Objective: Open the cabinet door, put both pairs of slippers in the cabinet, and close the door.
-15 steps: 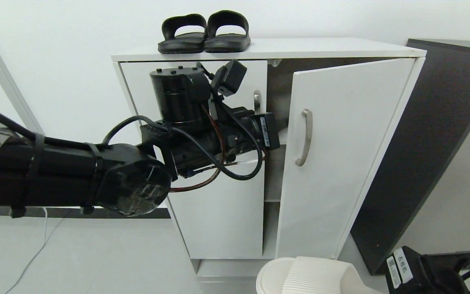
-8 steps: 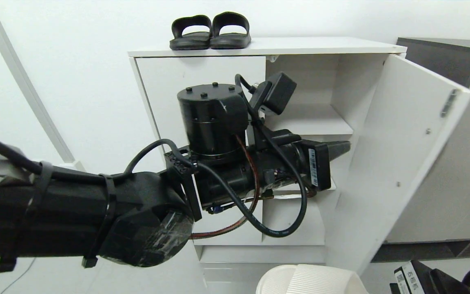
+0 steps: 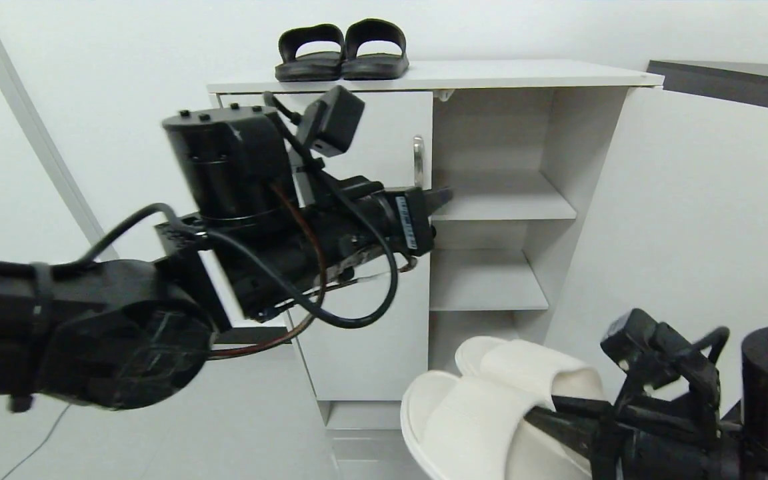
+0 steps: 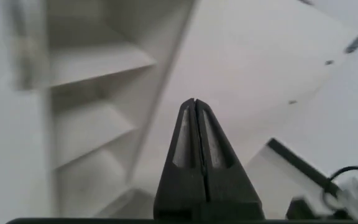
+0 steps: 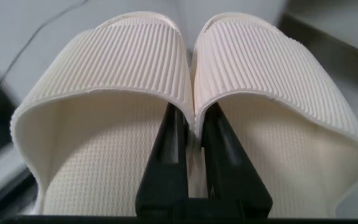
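Head camera faces the cabinet (image 3: 524, 67) — left wrist shares its shelves (image 4: 98, 59), right wrist the white slippers (image 5: 135, 56).

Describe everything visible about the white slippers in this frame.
The white slippers are a pair of slides that look like soft foam, with ribbed bands across the top and finely textured footbeds. They are held side by side: the right gripper pinches their adjoining band edges together, one finger inside each slipper. They are low in front of the open cabinet, not yet inside it.

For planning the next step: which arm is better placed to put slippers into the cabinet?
Right: the right end effector grips the white slippers before the open cabinet; the left end effector is shut, holding nothing.
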Controlling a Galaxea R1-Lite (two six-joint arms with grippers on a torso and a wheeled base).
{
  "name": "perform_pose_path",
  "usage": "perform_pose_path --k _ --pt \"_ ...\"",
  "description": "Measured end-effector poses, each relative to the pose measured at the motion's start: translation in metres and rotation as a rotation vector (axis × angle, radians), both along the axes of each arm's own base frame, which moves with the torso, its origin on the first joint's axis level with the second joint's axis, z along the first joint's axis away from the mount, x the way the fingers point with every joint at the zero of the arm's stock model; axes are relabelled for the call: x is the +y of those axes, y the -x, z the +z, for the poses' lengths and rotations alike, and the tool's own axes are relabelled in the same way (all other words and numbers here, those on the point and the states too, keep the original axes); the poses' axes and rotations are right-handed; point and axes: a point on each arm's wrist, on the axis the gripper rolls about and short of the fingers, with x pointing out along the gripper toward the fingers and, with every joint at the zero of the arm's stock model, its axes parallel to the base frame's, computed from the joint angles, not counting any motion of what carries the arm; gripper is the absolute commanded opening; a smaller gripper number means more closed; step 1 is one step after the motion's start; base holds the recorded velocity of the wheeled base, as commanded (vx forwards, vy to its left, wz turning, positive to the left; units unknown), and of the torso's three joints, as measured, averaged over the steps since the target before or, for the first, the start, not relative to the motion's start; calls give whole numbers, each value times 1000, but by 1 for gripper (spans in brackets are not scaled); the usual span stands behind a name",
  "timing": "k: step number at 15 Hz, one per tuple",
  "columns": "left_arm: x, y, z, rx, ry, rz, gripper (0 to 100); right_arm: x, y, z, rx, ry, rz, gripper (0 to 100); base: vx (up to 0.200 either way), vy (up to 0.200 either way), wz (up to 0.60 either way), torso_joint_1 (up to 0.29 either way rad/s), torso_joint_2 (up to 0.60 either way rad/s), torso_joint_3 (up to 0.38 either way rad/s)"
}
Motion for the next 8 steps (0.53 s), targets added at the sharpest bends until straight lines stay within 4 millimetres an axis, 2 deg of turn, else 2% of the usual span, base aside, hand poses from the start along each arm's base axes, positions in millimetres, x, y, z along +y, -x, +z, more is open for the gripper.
perform_pose_path --k 3,5,8 --pt "55 33 10 33 -62 201 0 14 -24 2 2 -9 -227 0 0 0 0 0 0 0" --pt "96 68 18 72 -103 377 0 20 -40 0 -24 21 -362 0 0 0 0 0 0 0" --pt "163 138 18 98 -124 646 0 25 -53 -6 -27 53 -435 0 0 0 0 0 0 0"
